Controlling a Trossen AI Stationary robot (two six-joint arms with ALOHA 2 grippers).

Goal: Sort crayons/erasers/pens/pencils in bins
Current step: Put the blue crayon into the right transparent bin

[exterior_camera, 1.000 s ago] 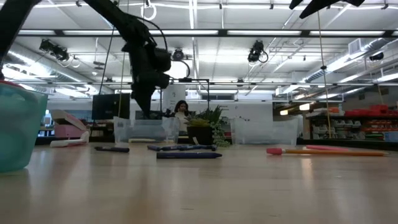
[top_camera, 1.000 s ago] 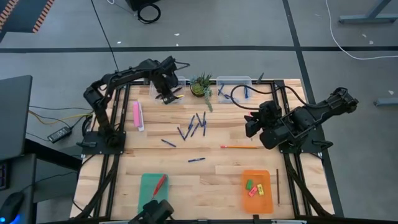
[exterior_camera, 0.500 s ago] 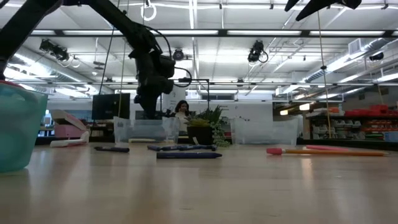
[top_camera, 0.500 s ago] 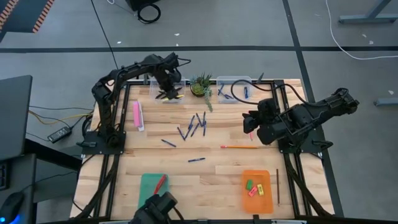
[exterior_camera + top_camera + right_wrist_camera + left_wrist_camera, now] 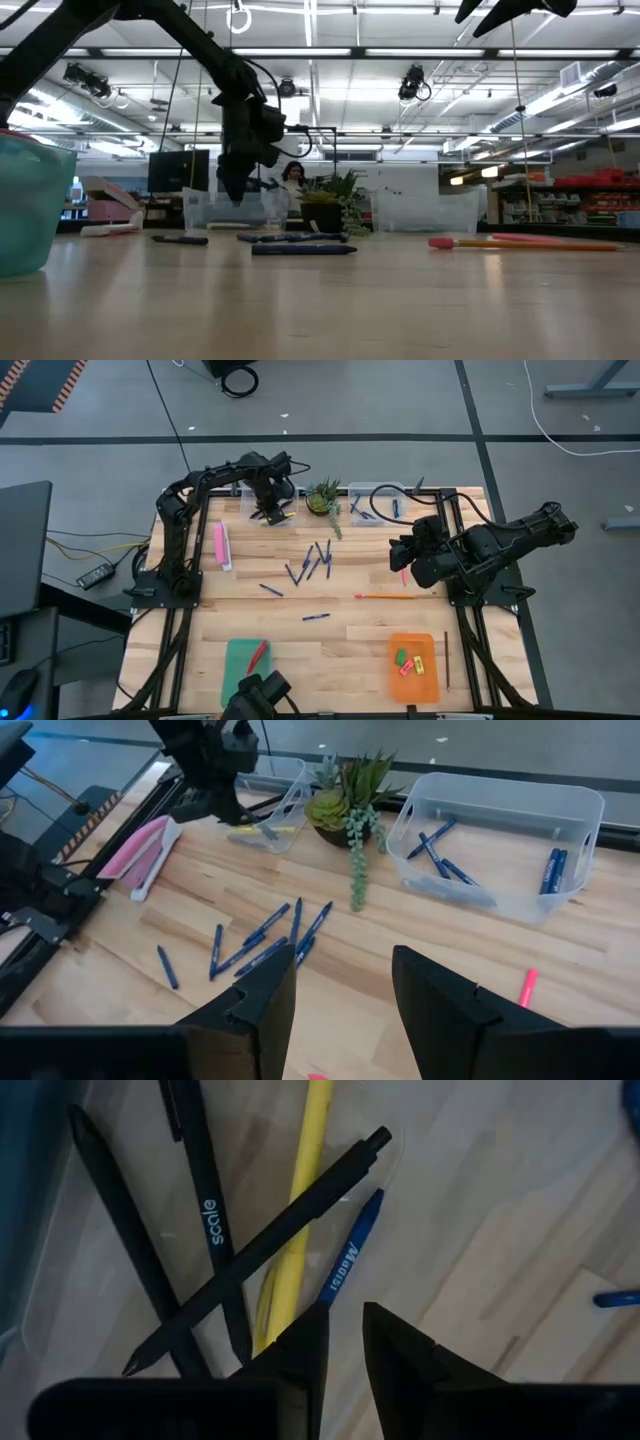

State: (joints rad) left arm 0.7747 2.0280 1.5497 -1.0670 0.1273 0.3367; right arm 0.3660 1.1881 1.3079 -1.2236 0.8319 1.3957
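High view: hovering the left gripper (image 5: 268, 511) over the clear bin (image 5: 291, 494) collecting pens (image 5: 305, 1170), jaws narrowly parted and empty; parking the right gripper (image 5: 398, 556) above the tabletop (image 5: 340, 645), jaws spread.

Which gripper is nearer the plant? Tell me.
Left. The left gripper hangs over the clear bin right beside the plant; the right gripper waits farther off, across the table.

Along your bench's (image 5: 340, 660) far edge two tubs (image 5: 268, 505) flank a potted plant (image 5: 323, 498), pens (image 5: 312, 563) lie scattered mid-bench, a pencil (image 5: 387, 597) lies to their right, and two trays (image 5: 413, 665) sit near the front corners, the right one holding erasers (image 5: 410, 662).
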